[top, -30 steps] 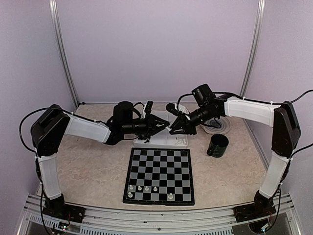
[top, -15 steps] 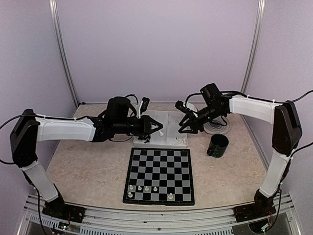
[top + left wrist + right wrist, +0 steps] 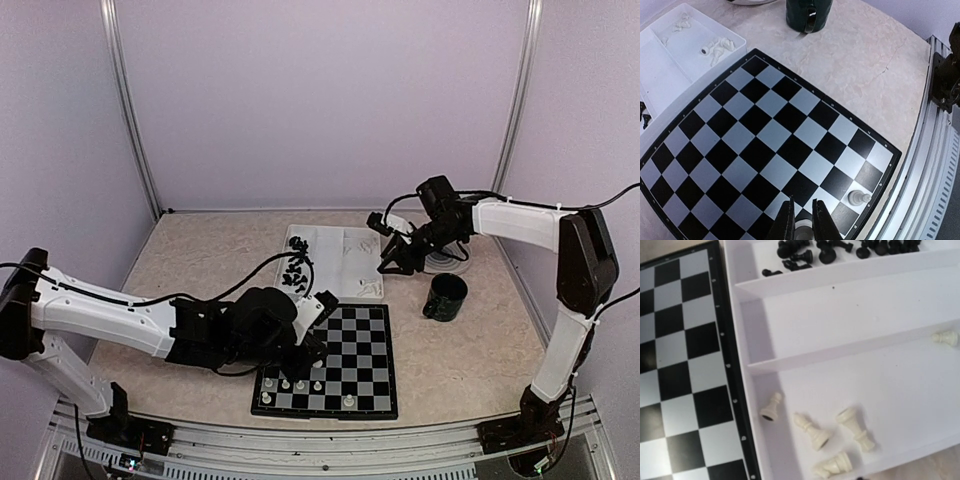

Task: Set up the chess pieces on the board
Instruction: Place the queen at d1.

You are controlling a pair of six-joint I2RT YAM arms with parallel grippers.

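The board (image 3: pixel 340 340) lies near the table's front, with several white chess pieces (image 3: pixel 300 385) standing on its two nearest rows. My left gripper (image 3: pixel 314 350) hangs low over the board's near-left part. In the left wrist view this gripper (image 3: pixel 802 201) is shut on a white piece (image 3: pixel 804 231), with another white piece (image 3: pixel 857 198) standing on the board (image 3: pixel 765 125) by the edge. My right gripper (image 3: pixel 390 265) hovers over the white tray's right end; its fingers are out of the right wrist view. Loose white pieces (image 3: pixel 815 431) lie below it, black pieces (image 3: pixel 840 247) further along.
The white tray (image 3: pixel 340 250) sits just behind the board, its dividers (image 3: pixel 850 305) splitting it into compartments; black pieces (image 3: pixel 295 275) fill its left part. A dark green mug (image 3: pixel 445 296) stands right of the board, with a white round object (image 3: pixel 447 260) behind it.
The left arm swung from over the tray down to the board's near-left part. The right gripper drew back to the right, away from the middle of the tray.
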